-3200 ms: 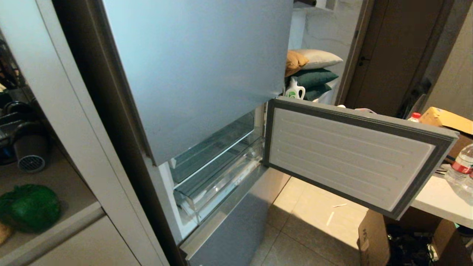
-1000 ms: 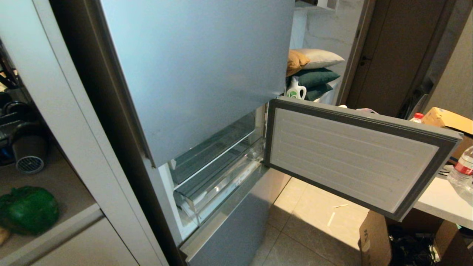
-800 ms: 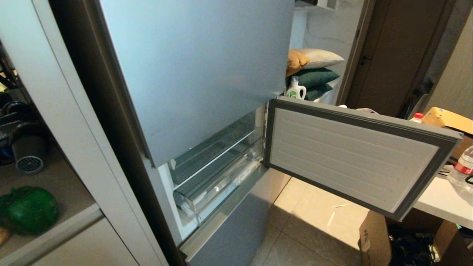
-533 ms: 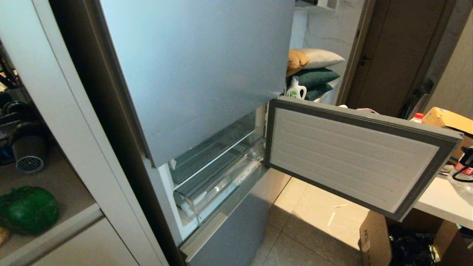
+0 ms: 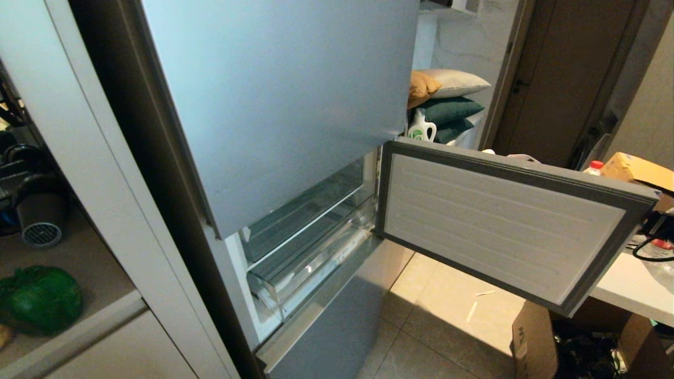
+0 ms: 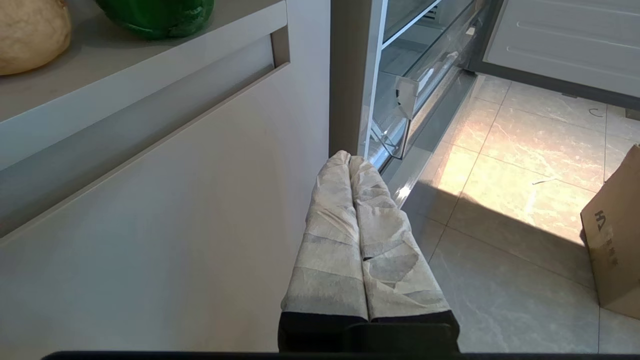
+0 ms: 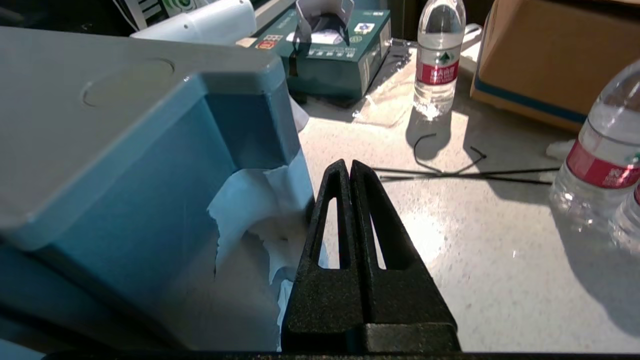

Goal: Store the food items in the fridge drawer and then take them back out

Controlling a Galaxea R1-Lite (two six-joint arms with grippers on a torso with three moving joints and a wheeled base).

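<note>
Beige cabinet ledge (image 6: 150, 55) holds glossy green bell pepper (image 6: 157, 17) and lumpy tan potato (image 6: 30, 32) up ahead of the clenched, empty left gripper (image 6: 348, 159), nearer than the clenched right gripper (image 7: 348, 167)

The left gripper (image 6: 350, 159) has 2 long fingers wrapped in wrinkled whitish-grey tape over a black base. The right gripper (image 7: 349, 165) is bare matte black, with 2 tapering fingers, each pierced by 1 long slot, on a black block.
</note>
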